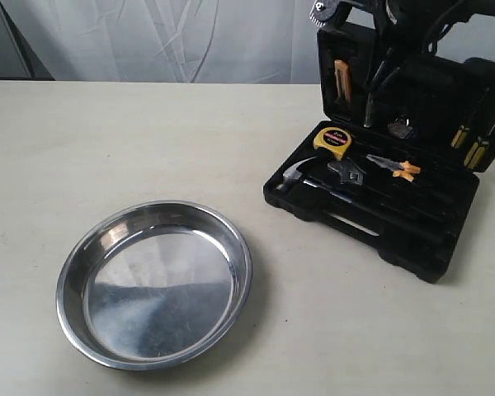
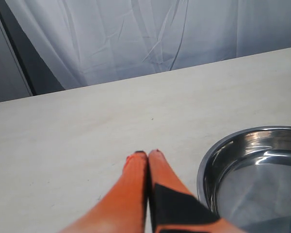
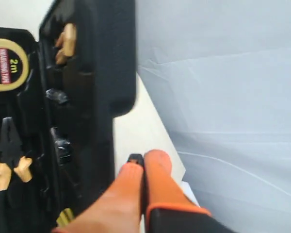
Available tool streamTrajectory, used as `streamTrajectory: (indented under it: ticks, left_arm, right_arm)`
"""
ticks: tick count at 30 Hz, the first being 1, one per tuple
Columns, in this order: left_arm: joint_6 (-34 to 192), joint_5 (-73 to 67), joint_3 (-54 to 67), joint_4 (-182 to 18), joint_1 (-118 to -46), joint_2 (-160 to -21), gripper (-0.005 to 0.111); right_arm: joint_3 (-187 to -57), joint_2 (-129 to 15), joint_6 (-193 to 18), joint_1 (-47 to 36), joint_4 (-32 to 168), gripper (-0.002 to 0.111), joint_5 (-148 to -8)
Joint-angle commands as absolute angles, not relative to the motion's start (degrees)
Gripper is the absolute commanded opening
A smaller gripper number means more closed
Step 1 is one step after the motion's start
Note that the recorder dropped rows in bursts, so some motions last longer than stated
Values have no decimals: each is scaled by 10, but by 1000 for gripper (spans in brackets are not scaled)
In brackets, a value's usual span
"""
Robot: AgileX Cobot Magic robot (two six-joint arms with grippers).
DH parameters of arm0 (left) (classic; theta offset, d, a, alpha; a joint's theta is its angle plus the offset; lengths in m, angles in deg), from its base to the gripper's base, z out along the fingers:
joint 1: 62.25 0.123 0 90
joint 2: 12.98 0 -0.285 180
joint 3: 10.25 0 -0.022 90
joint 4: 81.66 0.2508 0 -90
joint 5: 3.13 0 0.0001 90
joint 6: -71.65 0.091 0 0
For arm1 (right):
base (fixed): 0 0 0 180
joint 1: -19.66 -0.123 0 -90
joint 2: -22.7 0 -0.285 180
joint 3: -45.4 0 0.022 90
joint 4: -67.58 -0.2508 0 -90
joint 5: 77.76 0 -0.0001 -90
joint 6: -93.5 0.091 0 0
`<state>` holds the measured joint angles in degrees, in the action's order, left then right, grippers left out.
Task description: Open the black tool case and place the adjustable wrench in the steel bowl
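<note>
Two claws, one bowl and one case on a pale table [image 1: 82, 140]. Left claw [image 2: 147, 154]: orange fingers [image 2: 133, 179] clenched tip to tip, gripping nothing, poised over bare tabletop. Just beside it lies the single steel bowl [image 1: 154, 285], shallow and round, its polished bottom fully exposed. Farther off stands the one black tool case [image 1: 412, 239], open, tray flat and lid [image 1: 412, 91] upright. The tray holds one hammer [image 1: 293, 176], one yellow tape measure [image 1: 332, 140], one pair of orange-handled pliers [image 1: 396, 167] and one adjustable wrench [image 1: 346, 175], set between hammer and pliers and well apart from the left claw. The lid carries two yellow-handled screwdrivers [image 1: 470, 144]. Right claw [image 3: 142, 159]: likewise clenched on nothing, close beside the lid's edge; whether it touches cannot be told. A white curtain [image 1: 190, 37] hangs behind.
</note>
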<state>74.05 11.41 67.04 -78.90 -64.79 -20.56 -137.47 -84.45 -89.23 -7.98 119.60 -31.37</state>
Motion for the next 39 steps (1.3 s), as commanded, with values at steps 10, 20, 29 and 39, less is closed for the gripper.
streamTrajectory:
  ticks: [10,20,29,39]
  left_arm:
    - [738,105,670,-790,-647,-208,0]
    - [738,105,670,-790,-647,-208,0]
    - [738,105,670,-790,-647,-208,0]
    - [738,105,670,-790,-647,-208,0]
  right_arm:
    - [-1376,-848,-818,-71,1087,-1,-325]
    - [-1376,-956,-1190,26,574,-1,-198]
    - [-1376,-967,-1231,23,525,3,-187]
    - [-1366,-991,-1225,0,529,37,-171]
